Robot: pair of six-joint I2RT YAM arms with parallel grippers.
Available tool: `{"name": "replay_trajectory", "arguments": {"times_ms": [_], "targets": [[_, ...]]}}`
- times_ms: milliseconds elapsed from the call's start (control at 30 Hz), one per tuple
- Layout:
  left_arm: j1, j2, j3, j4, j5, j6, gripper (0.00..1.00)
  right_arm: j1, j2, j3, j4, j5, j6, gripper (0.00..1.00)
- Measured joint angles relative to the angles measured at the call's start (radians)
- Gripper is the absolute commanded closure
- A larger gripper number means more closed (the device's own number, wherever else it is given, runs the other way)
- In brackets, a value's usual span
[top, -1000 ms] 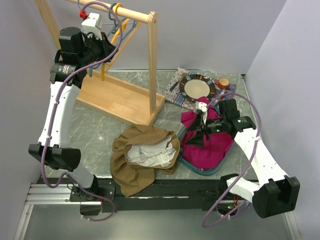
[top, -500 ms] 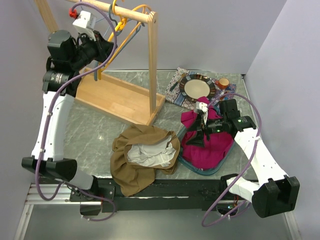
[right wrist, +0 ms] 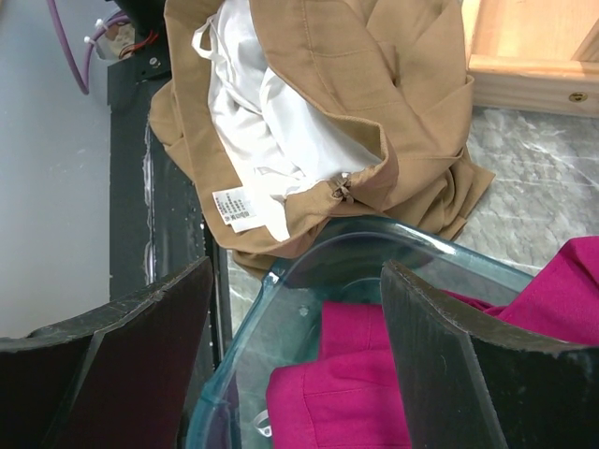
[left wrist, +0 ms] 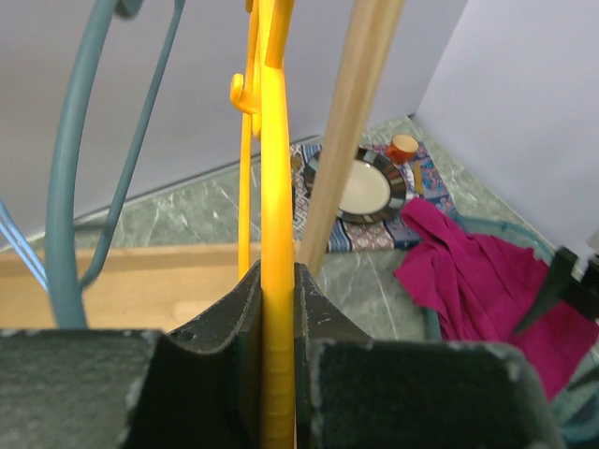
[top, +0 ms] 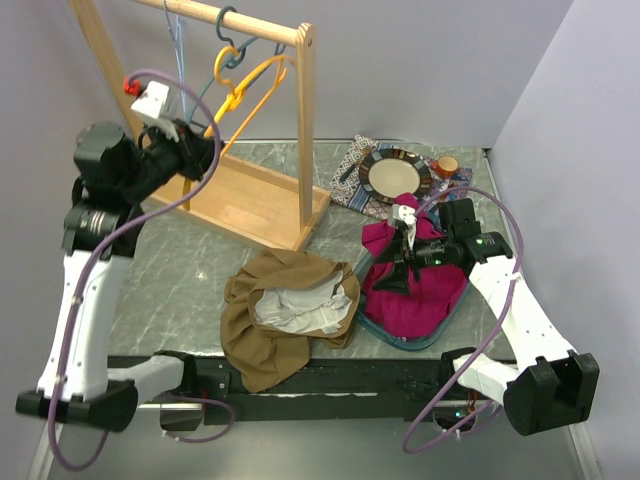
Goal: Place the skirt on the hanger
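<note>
**Top external view: yellow hanger gripped, skirt on the table**

The left gripper (top: 196,160) is clamped on one shoulder of the yellow plastic hanger (top: 247,88), beside the light wooden clothes rack (top: 305,130). The left wrist view shows it plainly: both dark pads are pressed flat against the yellow shoulder (left wrist: 277,187), with no gap. The hanger's hook seems to sit below the rack's rail rather than on it, though the angle makes that hard to judge. A teal wire hanger (top: 228,25) hangs from the rail just beside it.

The tan skirt with white lining (top: 285,310) lies crumpled on the green marbled table (top: 190,260) near the front edge, between the two arms and well apart from the hanger.

The right gripper (top: 402,262) hovers with its jaws wide apart and nothing between them. It is above the rim of the clear bluish plastic basin (right wrist: 309,253), which holds a magenta cloth (right wrist: 374,383). The skirt's waistband (right wrist: 374,84) lies right against that rim.
</note>
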Motion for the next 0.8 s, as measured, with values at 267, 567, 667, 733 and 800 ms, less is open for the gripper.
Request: {"name": "replay_trajectory", "arguments": {"times_ms": [267, 567, 667, 733, 800], "targets": [[0.000, -0.253, -0.218, -0.135, -0.026, -0.029, 0.99, -0.002, 0.000, 0.002, -0.058, 0.001, -0.084, 0.20], [-0.025, -0.599, -0.388, -0.354, -0.071, -0.121, 0.99, 0.003, 0.054, 0.104, -0.292, 0.007, -0.320, 0.18], [-0.036, -0.656, -0.365, -0.392, -0.058, -0.142, 0.99, 0.040, 0.072, 0.162, -0.358, 0.038, -0.362, 0.18], [-0.052, -0.661, -0.350, -0.397, -0.036, -0.152, 0.99, 0.121, 0.072, 0.187, -0.380, 0.081, -0.361, 0.18], [-0.070, -0.662, -0.349, -0.405, -0.003, -0.162, 0.99, 0.239, 0.060, 0.191, -0.372, 0.129, -0.333, 0.12]]}}
